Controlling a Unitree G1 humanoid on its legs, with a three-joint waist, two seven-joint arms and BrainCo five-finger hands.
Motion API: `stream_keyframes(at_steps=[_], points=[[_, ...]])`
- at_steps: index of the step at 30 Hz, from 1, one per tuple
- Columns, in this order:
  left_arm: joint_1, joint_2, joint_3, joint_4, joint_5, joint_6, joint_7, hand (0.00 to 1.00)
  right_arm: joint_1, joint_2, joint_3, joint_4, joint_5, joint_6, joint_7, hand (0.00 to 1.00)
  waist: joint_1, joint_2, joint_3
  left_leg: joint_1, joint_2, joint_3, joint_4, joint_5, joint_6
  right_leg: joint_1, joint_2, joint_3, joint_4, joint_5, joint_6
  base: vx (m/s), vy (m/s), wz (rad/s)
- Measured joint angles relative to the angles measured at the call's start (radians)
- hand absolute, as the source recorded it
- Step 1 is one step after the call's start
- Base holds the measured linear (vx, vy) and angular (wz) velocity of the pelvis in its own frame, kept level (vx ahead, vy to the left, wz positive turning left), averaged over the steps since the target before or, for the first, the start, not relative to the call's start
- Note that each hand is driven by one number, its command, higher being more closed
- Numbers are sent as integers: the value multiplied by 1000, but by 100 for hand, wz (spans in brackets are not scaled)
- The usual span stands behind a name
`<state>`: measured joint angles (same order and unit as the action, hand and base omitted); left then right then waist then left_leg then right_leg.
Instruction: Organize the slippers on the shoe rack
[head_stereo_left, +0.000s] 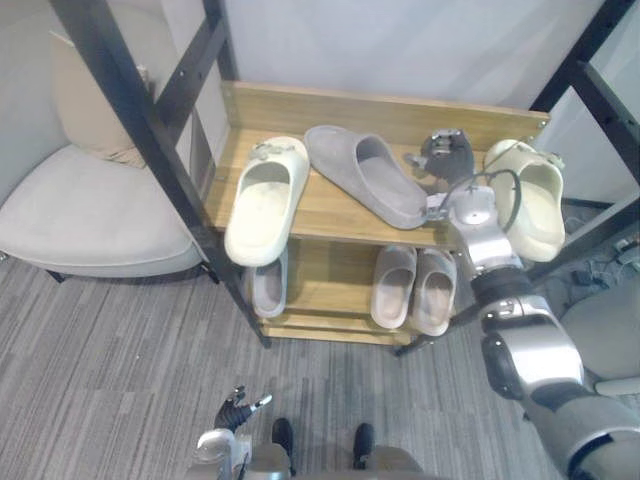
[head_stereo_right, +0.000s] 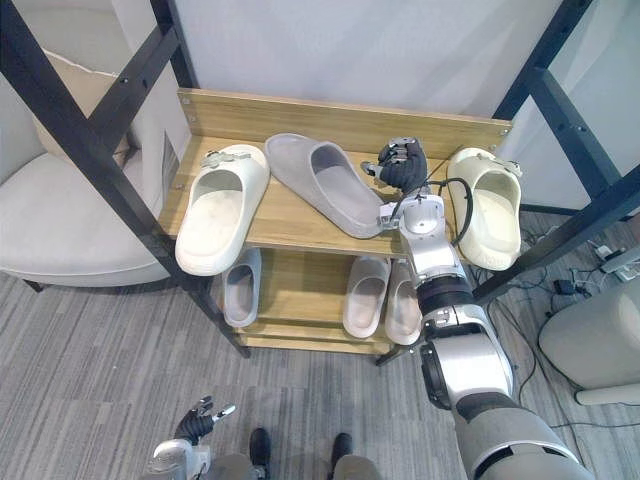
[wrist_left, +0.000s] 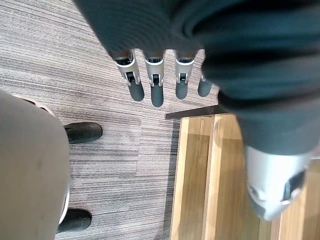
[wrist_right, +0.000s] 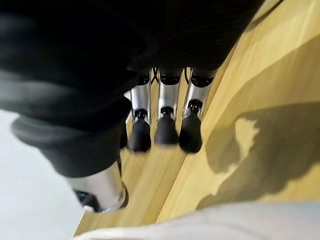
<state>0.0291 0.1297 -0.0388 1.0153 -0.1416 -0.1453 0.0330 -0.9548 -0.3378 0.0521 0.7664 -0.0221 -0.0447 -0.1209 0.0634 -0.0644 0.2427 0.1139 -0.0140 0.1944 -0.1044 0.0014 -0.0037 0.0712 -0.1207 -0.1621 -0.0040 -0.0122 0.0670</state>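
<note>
On the wooden shoe rack's (head_stereo_left: 380, 112) top shelf a cream slipper (head_stereo_left: 265, 197) lies at the left, overhanging the front edge. A grey slipper (head_stereo_left: 365, 172) lies slantwise in the middle, and a second cream slipper (head_stereo_left: 530, 195) sits at the right end. My right hand (head_stereo_right: 402, 160) hovers over the shelf between the grey slipper and the right cream one, fingers (wrist_right: 165, 120) curled and holding nothing. The lower shelf carries a single grey slipper (head_stereo_left: 268, 285) and a beige pair (head_stereo_left: 412, 288). My left hand (head_stereo_left: 235, 412) hangs low over the floor, fingers (wrist_left: 156, 85) relaxed and empty.
A beige armchair (head_stereo_left: 80, 210) stands left of the rack. Black metal frame posts (head_stereo_left: 140, 130) cross in front of the rack's left side, and another (head_stereo_left: 590, 60) runs at the right. Grey carpet (head_stereo_left: 120, 350) covers the floor in front.
</note>
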Motion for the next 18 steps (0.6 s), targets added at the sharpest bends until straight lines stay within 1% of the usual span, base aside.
stream_keyframes(at_steps=[1, 2, 7, 11, 16, 18], points=[[0, 0, 0, 0, 0, 0, 0, 0, -2, 0, 0, 0, 0, 0, 2, 100, 0, 0, 0, -1, 0, 0, 0, 0, 0, -1, 0, 0, -1, 1, 0, 0, 0, 0], [0, 0, 0, -1, 0, 0, 0, 0, -3, 0, 0, 0, 0, 1, 2, 0, 0, 0, 0, -1, 1, 0, 0, 1, -1, 0, 1, -1, -1, 2, -1, -36, -9, 1], [0, 0, 0, -2, -1, 1, -1, 0, -17, 0, -1, -1, -19, 4, -2, 0, -2, -1, 1, -1, 3, -3, -1, 6, -3, 1, 2, -12, -1, 13, -7, -41, -5, 2], [1, 1, 0, -2, -9, 5, -2, 0, -6, 0, -16, -29, -35, 6, -31, 0, -7, -1, 1, -1, 3, -3, -3, 10, -1, 1, 2, -17, 0, 23, -10, -52, 3, 1], [2, 1, 0, -2, -9, 5, -2, 0, 94, 5, -75, -239, -92, 5, -90, 0, -14, -1, 1, -1, 2, -7, -6, 18, 0, 2, 1, -19, 1, 26, -9, -55, -1, 2], [5, 1, 0, -2, -10, 5, -3, 0, 112, 5, -91, -264, -98, 5, -99, 0, -17, -1, 1, -1, 2, -11, -6, 21, -1, 3, 1, -21, 1, 26, -9, -49, -18, 3]])
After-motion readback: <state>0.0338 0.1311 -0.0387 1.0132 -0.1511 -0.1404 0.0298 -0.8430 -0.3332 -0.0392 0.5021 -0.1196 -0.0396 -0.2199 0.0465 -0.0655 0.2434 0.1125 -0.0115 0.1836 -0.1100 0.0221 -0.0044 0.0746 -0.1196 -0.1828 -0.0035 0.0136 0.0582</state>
